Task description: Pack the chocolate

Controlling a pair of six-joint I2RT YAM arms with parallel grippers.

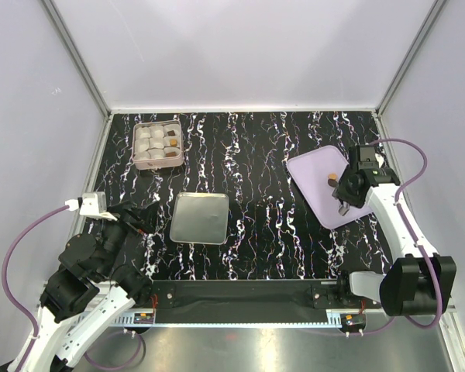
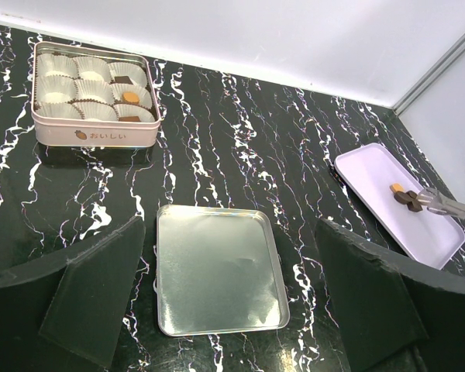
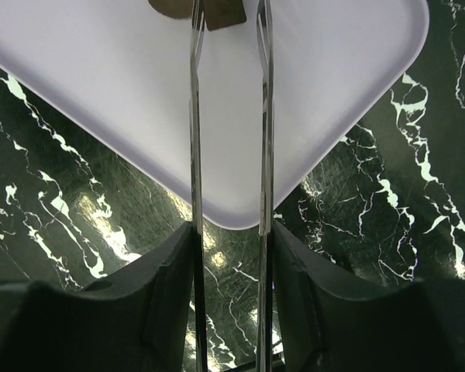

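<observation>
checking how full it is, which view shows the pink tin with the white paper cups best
The left wrist view: the pink rectangular metal tin sits unobstructed, and its white paper cups and three filled ones can be counted. The top external view shows it smaller, contents harder to read. The right wrist view misses it.

The counter (image 1: pixel 256 155) is a black slab veined with white, marble-like, walled in pale panels on the left, far and right sides. Three things lie directly on it, well apart. At the far left stands a pinkish rectangular tin box (image 1: pixel 156 146) lined with white paper cups. Near the middle, closer in, lies a flat silver metal lid (image 1: pixel 199 218). At the right rests a pale lilac rectangular plastic tray (image 1: pixel 318 172), turned at an angle.
</observation>
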